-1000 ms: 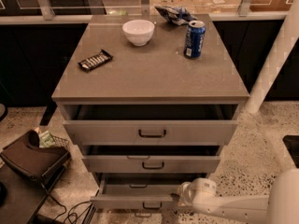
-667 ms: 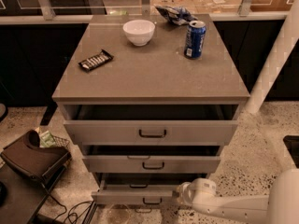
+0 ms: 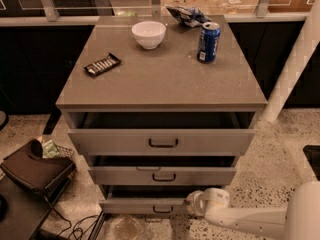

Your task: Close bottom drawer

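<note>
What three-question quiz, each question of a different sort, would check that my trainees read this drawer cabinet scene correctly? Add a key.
1. True or false: the bottom drawer is pulled partly out.
2. Where is the tool? A) at the top drawer's handle B) at the middle drawer's handle C) at the bottom drawer's front, right of its handle.
3. Fill in: on the cabinet top, the item nearest the camera is the ____.
Key: 1 true. 2 C. 3 candy bar.
</note>
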`<state>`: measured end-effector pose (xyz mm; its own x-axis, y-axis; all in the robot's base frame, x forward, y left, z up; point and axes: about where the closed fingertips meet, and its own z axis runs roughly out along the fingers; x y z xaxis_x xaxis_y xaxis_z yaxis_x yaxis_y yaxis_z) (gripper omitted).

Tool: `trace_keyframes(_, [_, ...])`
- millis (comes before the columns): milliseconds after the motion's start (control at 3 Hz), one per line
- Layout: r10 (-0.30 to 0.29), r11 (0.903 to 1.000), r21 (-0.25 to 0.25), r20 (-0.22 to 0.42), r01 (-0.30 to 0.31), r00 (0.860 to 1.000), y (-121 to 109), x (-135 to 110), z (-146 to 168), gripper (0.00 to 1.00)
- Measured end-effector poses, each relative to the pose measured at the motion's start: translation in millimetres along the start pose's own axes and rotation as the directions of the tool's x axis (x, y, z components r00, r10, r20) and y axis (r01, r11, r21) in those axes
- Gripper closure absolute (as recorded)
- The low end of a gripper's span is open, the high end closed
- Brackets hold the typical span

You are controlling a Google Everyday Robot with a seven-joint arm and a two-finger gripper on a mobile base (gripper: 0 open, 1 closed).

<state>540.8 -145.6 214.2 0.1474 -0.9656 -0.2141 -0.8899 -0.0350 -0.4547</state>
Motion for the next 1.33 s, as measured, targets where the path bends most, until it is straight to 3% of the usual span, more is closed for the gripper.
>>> trace_keyframes(333, [-0.008, 0.9983, 0.058, 0.017, 0.008, 1.000, -16.1, -5.1, 4.4, 1.00])
trace_keyframes(1333, [-0.008, 0.9971, 0.076, 0.018, 0.007, 1.000, -18.1, -7.2, 4.8, 0.97])
